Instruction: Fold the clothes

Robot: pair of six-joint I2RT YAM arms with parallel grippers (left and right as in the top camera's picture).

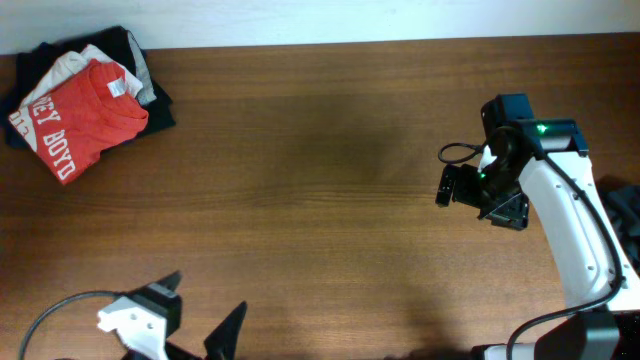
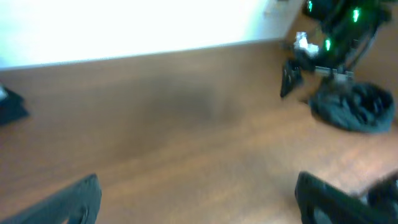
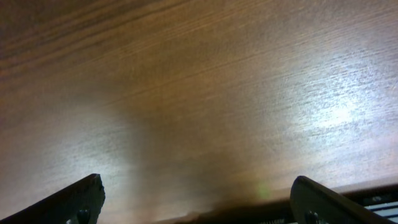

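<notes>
Desk (image 1: 320,150): brown wood-grain top, smooth, slight sheen under the lamp in the right wrist view.

Far left corner of the desk: a stack. On top lies the orange-red T-shirt (image 1: 85,112), a compact, roughly rectangular packet, white block lettering up, neck label showing. Under it we see a grey-white piece (image 1: 72,64) and a dark piece (image 1: 158,108) poking out at the edges. We judge this stack already folded.

Right edge of the desk, beside the base of the right arm (image 1: 570,225): the charcoal garment (image 2: 354,109), a crumpled mound, matte, creases running all ways. The overhead view cuts most of it off. We take it for the piece left to fold.

Left hand (image 1: 208,295): near edge, left side, fingers spread wide, nothing between them. Right hand (image 3: 199,200): over bare wood toward the right edge, fingers wide, holding nothing.

Handling, our judgement: light, limp knit cloth. It will sag and drape from any single pinch, and may slide on the smooth wood. Not fragile. The mound needs spreading flat first, so we would pinch an outer hem or a shoulder seam where layers double up, one hand to each corner. Which fold is hem or sleeve we cannot tell; the left wrist view is too blurred.
</notes>
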